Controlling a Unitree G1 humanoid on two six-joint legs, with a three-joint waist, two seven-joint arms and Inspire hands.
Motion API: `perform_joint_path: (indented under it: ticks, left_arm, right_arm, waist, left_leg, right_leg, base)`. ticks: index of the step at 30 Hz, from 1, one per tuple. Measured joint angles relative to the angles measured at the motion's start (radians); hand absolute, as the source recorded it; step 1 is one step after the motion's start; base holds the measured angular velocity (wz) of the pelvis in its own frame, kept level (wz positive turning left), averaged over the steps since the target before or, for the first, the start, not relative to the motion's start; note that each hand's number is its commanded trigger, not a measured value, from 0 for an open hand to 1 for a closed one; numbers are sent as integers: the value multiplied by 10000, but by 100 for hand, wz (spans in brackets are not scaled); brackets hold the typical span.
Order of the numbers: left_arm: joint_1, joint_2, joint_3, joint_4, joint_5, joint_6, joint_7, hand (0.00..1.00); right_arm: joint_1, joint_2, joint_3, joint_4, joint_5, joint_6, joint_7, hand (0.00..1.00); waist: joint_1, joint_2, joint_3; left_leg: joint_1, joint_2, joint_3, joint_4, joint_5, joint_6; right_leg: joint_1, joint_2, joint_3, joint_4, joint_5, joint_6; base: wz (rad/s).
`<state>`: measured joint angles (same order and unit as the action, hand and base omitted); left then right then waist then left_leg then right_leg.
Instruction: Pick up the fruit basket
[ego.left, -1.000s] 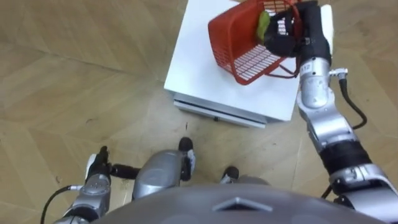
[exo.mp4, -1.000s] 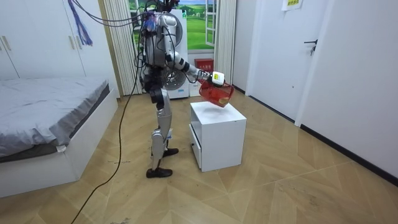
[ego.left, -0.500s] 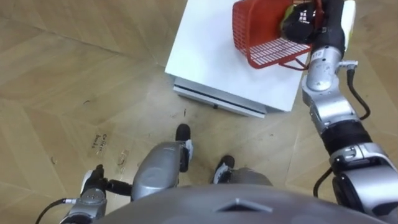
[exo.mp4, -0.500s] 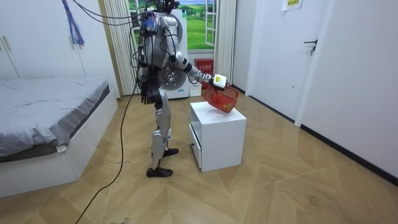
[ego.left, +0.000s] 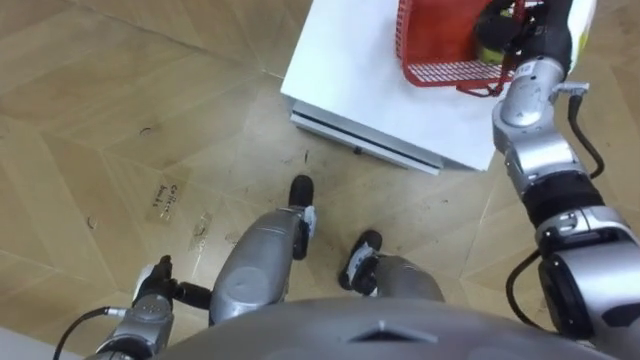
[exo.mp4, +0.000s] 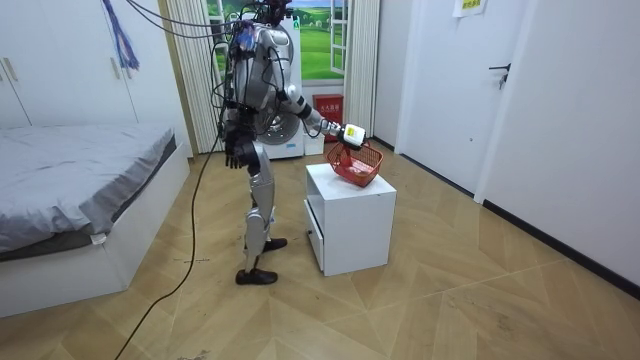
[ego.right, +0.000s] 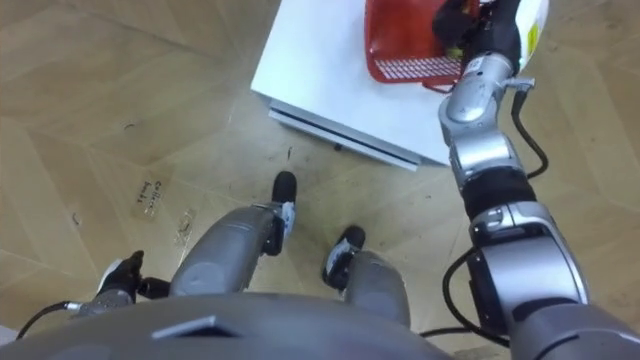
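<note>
The red mesh fruit basket (ego.left: 435, 40) sits upright and level at or just over the far right part of the white cabinet's top (ego.left: 350, 85). A yellow-green fruit (ego.left: 492, 45) lies inside it. My right hand (ego.left: 508, 25) reaches out over the cabinet, its dark fingers curled on the basket's right side. In the room view I stand facing the cabinet (exo.mp4: 350, 215) with the right arm stretched out to the basket (exo.mp4: 357, 165). My left hand (exo.mp4: 232, 153) hangs by my hip with relaxed fingers, also low at the left (ego.left: 152, 295).
The cabinet has a drawer front (ego.left: 365, 150) facing my feet. Herringbone wood floor (ego.left: 120, 120) lies all around. A bed (exo.mp4: 80, 190) stands behind me at the room view's left, a washing machine and a window beyond, a door (exo.mp4: 515, 110) at the right.
The basket has come down from a raised, tilted position and levelled out at the cabinet top, still in my right hand. The eye view has shifted, so the cabinet shows higher.
</note>
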<state>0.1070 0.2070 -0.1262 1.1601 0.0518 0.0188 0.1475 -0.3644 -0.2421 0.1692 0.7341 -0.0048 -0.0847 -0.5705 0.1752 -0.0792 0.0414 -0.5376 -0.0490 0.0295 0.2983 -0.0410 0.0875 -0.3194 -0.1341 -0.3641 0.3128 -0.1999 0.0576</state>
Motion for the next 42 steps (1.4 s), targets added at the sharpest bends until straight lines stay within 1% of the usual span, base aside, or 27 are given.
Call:
perform_joint_path:
  ticks: [3,6,8,10,12,13,15,21,24,27,31,32,34,36,39,40,41,42]
  left_arm:
    - [-2,35,-157,-3,12,52,-14,0]
    - [-1,37,-135,1,8,70,-38,0]
    - [-2,54,-133,0,7,160,-45,0]
    - [-2,57,-134,-1,7,188,-45,0]
    - [-1,59,-137,7,4,190,-47,0]
    - [-1,75,-137,23,4,190,-47,0]
    - [-1,90,-138,27,4,189,-52,0]
    - [-1,169,-138,72,-2,193,-77,0]
    - [-1,163,-138,60,2,194,-77,0]
    - [0,163,-69,17,7,195,-127,0]
    - [41,156,207,-91,12,168,-270,0]
    - [59,157,373,-101,105,160,-271,0]
    - [81,168,595,-163,296,146,-250,0]
    - [180,188,772,-234,271,50,-215,0]
    - [194,215,830,-298,221,20,-194,0]
    - [236,216,836,-481,224,19,-186,0]
    - [323,213,837,-774,226,21,-146,0]
    - [369,199,837,-920,224,18,-88,0]
  right_arm:
    - [24,0,62,96,46,10,232,0]
    - [173,-1,61,93,77,220,359,0]
    - [277,0,61,92,77,371,534,0]
    - [307,-1,62,83,77,429,664,0]
    - [334,-1,64,83,80,430,773,0]
    - [353,-1,67,82,81,431,864,0]
    - [352,-2,67,76,80,431,963,0]
    - [491,3,150,67,77,430,1247,0]
    - [634,14,150,55,64,430,1288,0]
    - [770,13,131,8,1,430,1461,0]
    - [1376,6,-62,-840,-23,408,1628,0]
    - [1587,4,-146,-1103,-230,380,1688,0]
    - [1889,4,-359,-1414,-494,307,1706,0]
    - [2046,-33,-431,-1741,-493,296,1706,0]
    - [2368,-257,-435,-2287,-445,128,1721,0]
    - [2554,-350,-439,-2370,-473,75,1719,0]
    - [2775,-382,-440,-2369,-633,84,1719,0]
    - [2912,-381,-439,-2369,-799,85,1729,0]
  waist:
    - [53,-31,18]
    - [76,-58,17]
    - [74,-105,1]
    - [70,-161,-24]
    - [60,-208,-41]
    - [68,-265,-81]
    - [64,-322,-119]
    - [61,-357,-117]
    - [56,-357,-117]
    - [17,-355,-118]
    - [-43,-396,-149]
    - [-120,-409,-161]
    - [-124,-450,-194]
    - [-189,-510,-251]
    - [-430,-503,-280]
    - [-482,-481,-287]
    - [-599,-481,-290]
    - [-628,-482,-291]
  left_leg:
    - [-14,1,-3,14,-6,9]
    - [-32,7,1,12,-7,8]
    - [-66,16,2,35,-7,9]
    - [-111,26,9,64,-5,10]
    - [-107,35,13,92,-4,12]
    - [-96,38,18,121,-3,13]
    - [-74,39,17,149,-3,14]
    - [274,31,-3,164,-12,15]
    - [270,33,-3,250,-38,-26]
    - [272,58,7,408,-74,10]
    - [428,57,54,445,-98,49]
    - [517,35,57,438,-112,68]
    - [724,17,128,357,-124,87]
    - [996,19,256,201,-124,88]
    - [1434,30,356,72,-174,87]
    - [1595,36,354,76,-229,79]
    - [1766,42,367,79,-295,67]
    - [1861,43,385,73,-330,61]
  right_leg:
    - [-34,-4,-6,38,-1,-1]
    - [-129,-24,10,189,-14,-4]
    - [-229,-47,17,346,-34,-10]
    - [-293,-51,20,405,-34,-11]
    - [-318,-66,20,504,-34,-11]
    - [-296,-65,23,499,-34,-11]
    - [-246,-61,23,490,-34,-11]
    - [212,-34,-48,318,-36,-11]
    - [265,-23,-49,288,-72,-69]
    - [317,-8,-45,257,-91,-84]
    - [510,5,36,131,-100,-45]
    - [616,3,56,90,-98,-20]
    - [785,-8,156,32,-80,20]
    - [961,-14,302,-86,-45,49]
    - [1431,30,376,-382,33,77]
    - [1660,69,377,-551,69,96]
    - [1891,101,385,-711,101,101]
    - [2006,105,395,-768,105,105]
  base:
    - [-3]
    - [-1]
    - [0]
    - [0]
    - [0]
    - [0]
    - [0]
    - [1]
    - [0]
    - [0]
    - [-2]
    - [-3]
    - [-9]
    - [-16]
    - [-8]
    - [-6]
    - [0]
    - [-15]
